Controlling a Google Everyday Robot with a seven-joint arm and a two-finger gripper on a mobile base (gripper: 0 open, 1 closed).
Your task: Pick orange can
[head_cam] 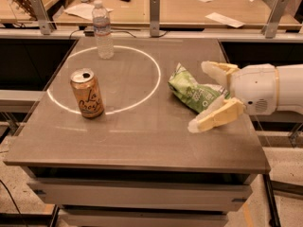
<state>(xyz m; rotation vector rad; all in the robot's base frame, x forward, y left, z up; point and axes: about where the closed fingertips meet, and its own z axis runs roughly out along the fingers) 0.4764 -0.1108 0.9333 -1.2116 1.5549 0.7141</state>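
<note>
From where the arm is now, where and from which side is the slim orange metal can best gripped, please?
I'd grip the slim orange metal can across its straight mid-body, coming sideways from the side of the green snack bag: it stands upright with bare tabletop around it. The end effector hangs open there, beside the bag.

Logged dark cursive "La Croix" on orange can point(87, 93), at 9 o'clock of gripper point(199, 97), fingers spread, at 3 o'clock of table point(142, 145).

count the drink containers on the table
2. The orange can stands front left on the white ring; the water bottle stands behind it at the back of the table. The tool is open at the right, by the snack bag.
</note>
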